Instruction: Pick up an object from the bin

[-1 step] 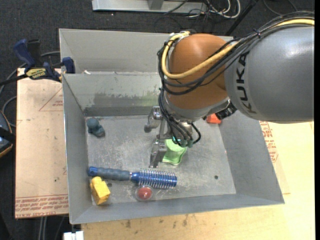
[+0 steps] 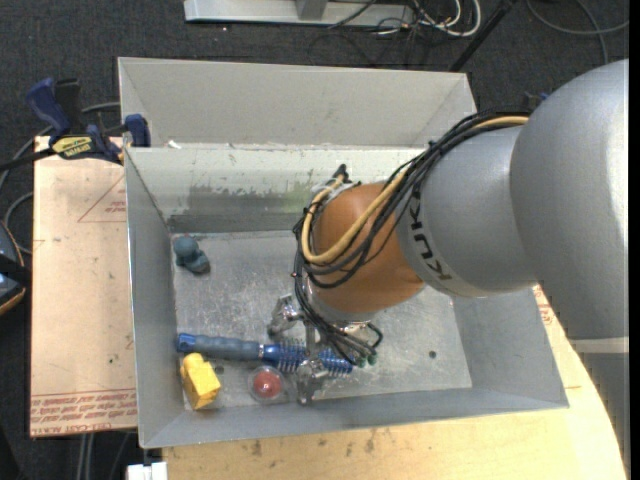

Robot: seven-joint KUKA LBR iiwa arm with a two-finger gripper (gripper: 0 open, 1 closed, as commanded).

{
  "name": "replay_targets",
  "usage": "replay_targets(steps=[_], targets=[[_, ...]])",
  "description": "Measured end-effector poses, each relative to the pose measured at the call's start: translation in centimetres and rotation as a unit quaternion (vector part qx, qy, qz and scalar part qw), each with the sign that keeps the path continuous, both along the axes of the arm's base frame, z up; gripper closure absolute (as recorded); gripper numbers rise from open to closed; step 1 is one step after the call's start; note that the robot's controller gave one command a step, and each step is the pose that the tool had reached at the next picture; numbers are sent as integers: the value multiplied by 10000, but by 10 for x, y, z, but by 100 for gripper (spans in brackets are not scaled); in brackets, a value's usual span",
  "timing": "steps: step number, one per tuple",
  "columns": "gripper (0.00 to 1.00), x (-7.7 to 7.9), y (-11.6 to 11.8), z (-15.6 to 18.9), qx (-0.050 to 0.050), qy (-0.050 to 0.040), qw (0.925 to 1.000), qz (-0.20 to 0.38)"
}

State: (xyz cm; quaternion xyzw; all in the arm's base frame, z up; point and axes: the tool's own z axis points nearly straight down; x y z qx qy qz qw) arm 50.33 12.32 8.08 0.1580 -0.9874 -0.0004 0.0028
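Note:
My gripper [image 2: 312,366] is low over the bin's front middle, its metal fingers down among the things there. Right beside it lies a long blue brush-like tool [image 2: 240,350] with a blue handle pointing left and a coiled blue-and-white end at the fingers. A small red ball [image 2: 266,384] sits just left of the fingertips. Something green [image 2: 366,359] peeks out on the gripper's right. Whether the fingers enclose any of these I cannot tell.
A yellow block [image 2: 200,380] rests in the front left corner. A grey-blue lump [image 2: 189,253] lies at the back left near the wall. The arm with its orange cover and cables hangs above the bin's middle and right.

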Motion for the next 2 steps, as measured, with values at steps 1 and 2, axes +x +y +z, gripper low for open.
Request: replay_targets(steps=[1,2], targets=[[100,2,0,3,6,-27,10000,-14],[100,-6,-12,130,10,-69,10000,-54]])
